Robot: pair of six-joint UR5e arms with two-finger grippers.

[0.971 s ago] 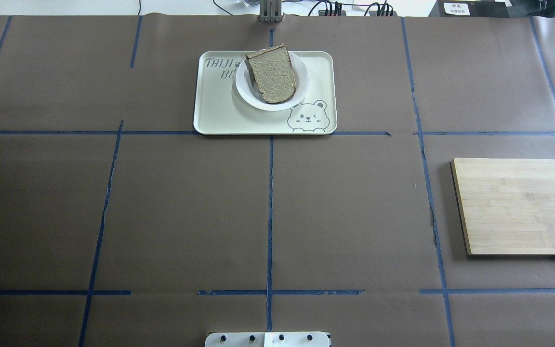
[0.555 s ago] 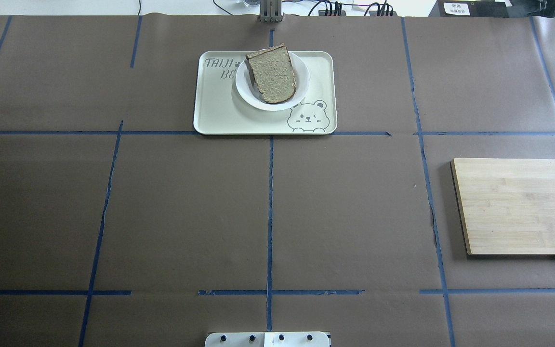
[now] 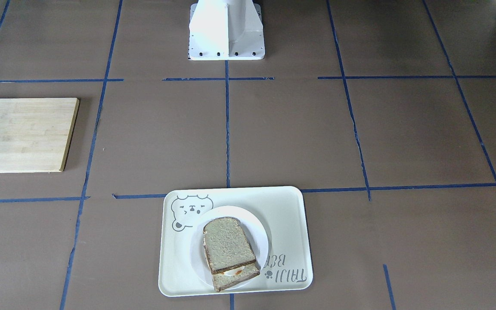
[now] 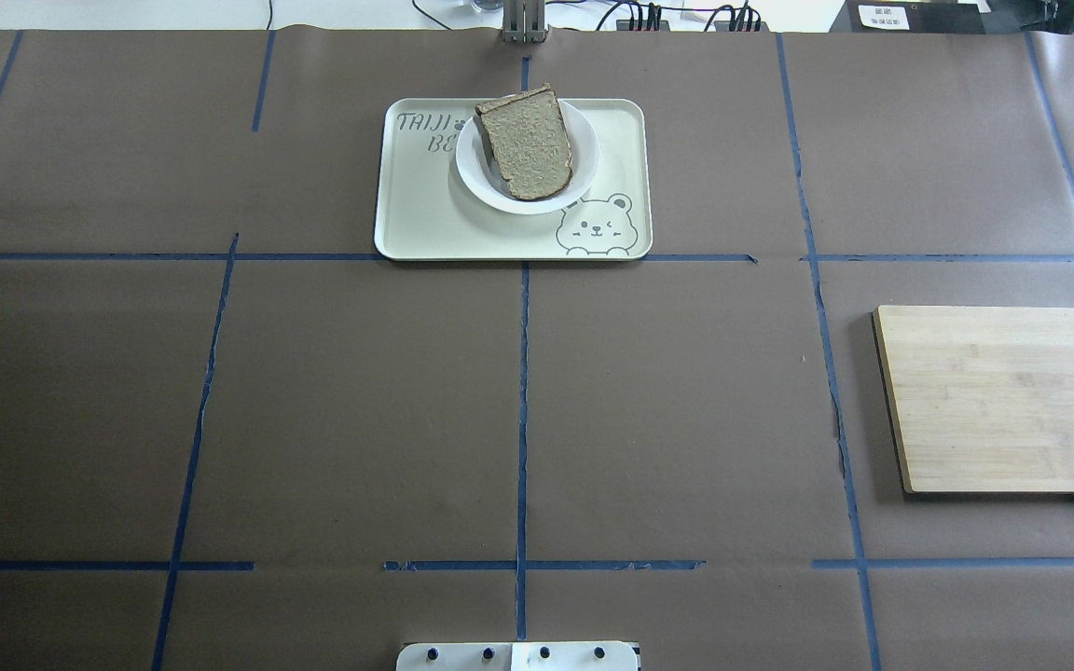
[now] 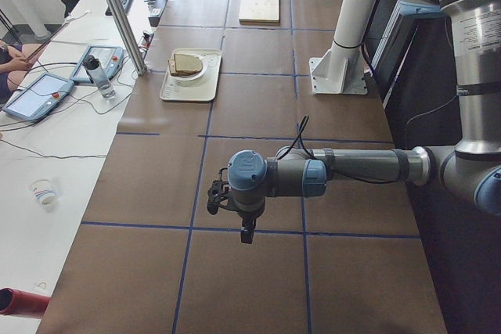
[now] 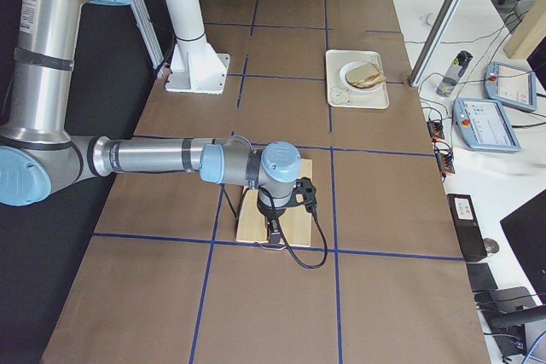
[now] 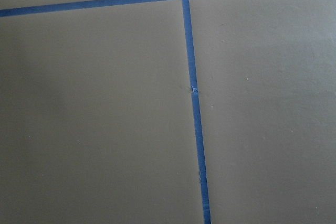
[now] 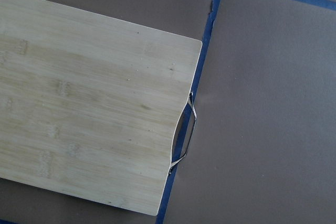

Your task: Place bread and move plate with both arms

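The bread (image 4: 528, 144) lies on top of a second slice (image 3: 236, 279) with egg showing between them, on the white plate (image 4: 589, 163). The plate sits on the cream bear tray (image 4: 416, 224) at the table's far middle. The stack also shows in the front view (image 3: 227, 242). My left gripper (image 5: 247, 232) hangs over bare table at the robot's left end, far from the tray. My right gripper (image 6: 275, 233) hangs over the wooden board (image 6: 294, 221). Both grippers show only in side views, so I cannot tell whether they are open or shut. Neither wrist view shows fingers.
A bamboo cutting board (image 4: 1012, 401) with a metal handle (image 8: 185, 135) lies at the robot's right. The white pedestal (image 3: 226, 30) stands at the near middle edge. A metal post (image 5: 117, 13), a bottle (image 5: 97, 74) and tablets stand beyond the table's far edge, with people there.
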